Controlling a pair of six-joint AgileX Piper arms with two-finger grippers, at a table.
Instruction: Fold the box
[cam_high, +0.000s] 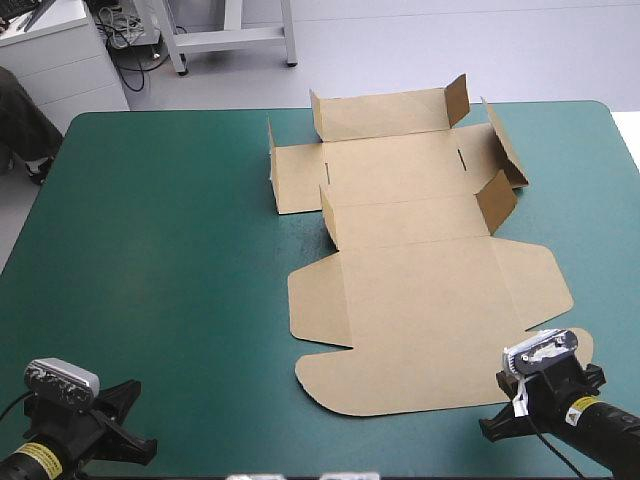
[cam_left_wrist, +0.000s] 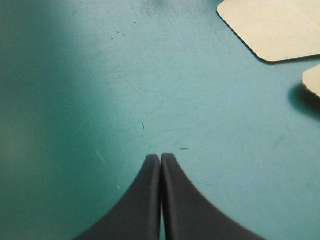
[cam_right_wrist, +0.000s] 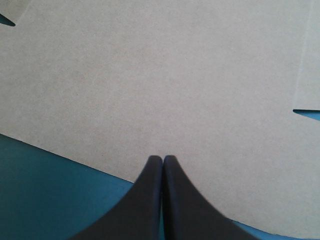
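Observation:
The brown box (cam_high: 420, 290) lies as a cut sheet on the right half of the table. Its near lid part is flat, with rounded corners. At the far part, two long walls and the short side flaps stand partly raised. My right gripper (cam_high: 540, 388) is shut at the sheet's near right corner. In the right wrist view its tips (cam_right_wrist: 162, 159) sit just over the near edge of the board (cam_right_wrist: 160, 75), holding nothing. My left gripper (cam_high: 122, 420) is shut near the table's front left corner. Its tips (cam_left_wrist: 160, 157) are over bare cover, and two rounded box corners (cam_left_wrist: 275, 30) lie far ahead.
The teal-green cover (cam_high: 150, 250) stretches bare across the table's left half, from the box to the left edge. The box's far wall stands close to the table's far edge (cam_high: 380, 108).

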